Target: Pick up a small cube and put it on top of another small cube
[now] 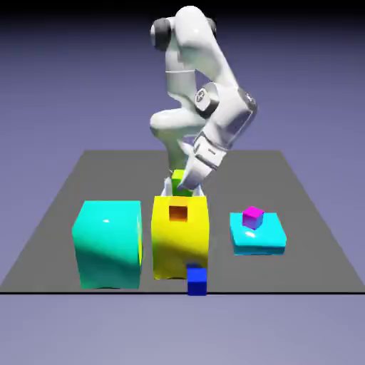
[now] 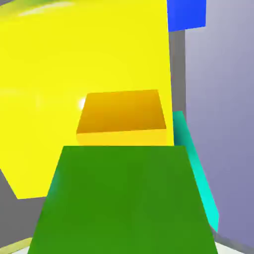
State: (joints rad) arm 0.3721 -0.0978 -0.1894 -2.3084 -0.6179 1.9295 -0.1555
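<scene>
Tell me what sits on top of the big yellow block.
A small orange cube rests on the big yellow block. Just behind, the green cube shows at the gripper; the jaws themselves are hidden.

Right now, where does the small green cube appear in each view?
Exterior view: the green cube peeks out just behind the big yellow block, under the gripper.
Hand view: it fills the lower middle.
Shared landmark: the orange cube on the yellow block.

Gripper [image 1: 187, 187] down behind yellow block [image 1: 180, 242], green cube [image 1: 177, 180] at fingertips; orange cube [image 1: 177, 212] on top.
</scene>
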